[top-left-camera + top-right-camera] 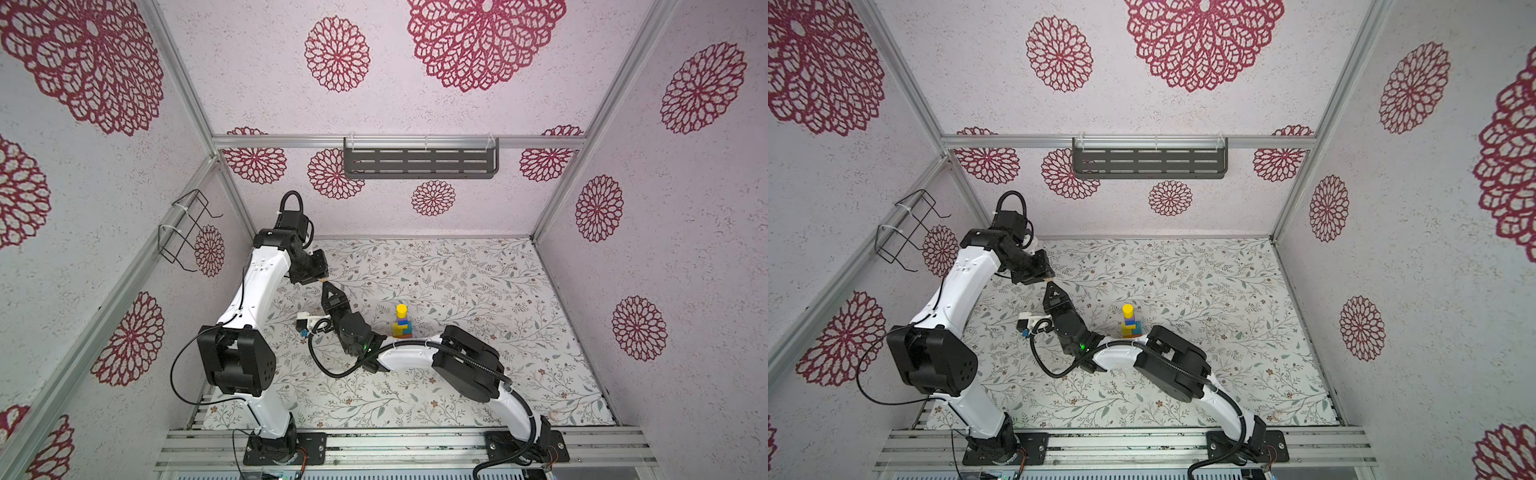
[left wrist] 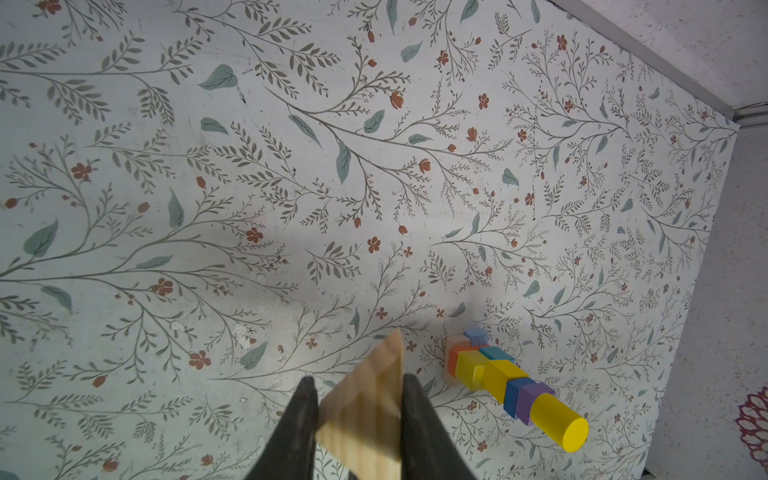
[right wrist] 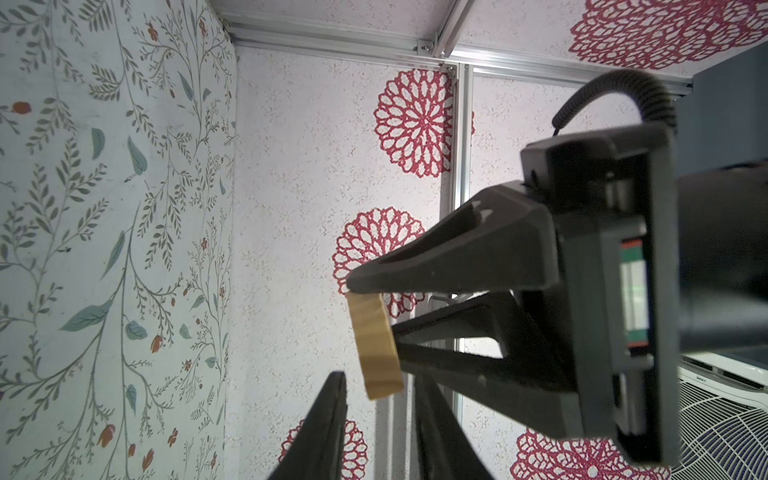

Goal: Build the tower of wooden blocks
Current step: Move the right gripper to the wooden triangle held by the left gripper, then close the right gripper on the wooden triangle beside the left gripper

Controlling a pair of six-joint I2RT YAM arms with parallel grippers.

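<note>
The wood block tower (image 1: 402, 322) (image 1: 1128, 322) stands mid-mat, a yellow cylinder on top of purple, blue, yellow, teal, orange and tan blocks; it also shows in the left wrist view (image 2: 498, 374). Left of it and above the mat, my left gripper (image 2: 357, 382) is shut on a tan triangular wood block (image 2: 370, 407) (image 3: 372, 340) (image 1: 323, 281). My right gripper (image 3: 379, 376) (image 1: 328, 287) has reached across and points up at it. Its jaws stand apart on either side of the block's free end, with a gap on each side.
A slotted grey shelf (image 1: 419, 162) hangs on the back wall and a black wire basket (image 1: 187, 232) on the left wall. The floral mat (image 1: 478, 291) ends at the aluminium rail in front. The right forearm (image 1: 411, 353) lies just in front of the tower.
</note>
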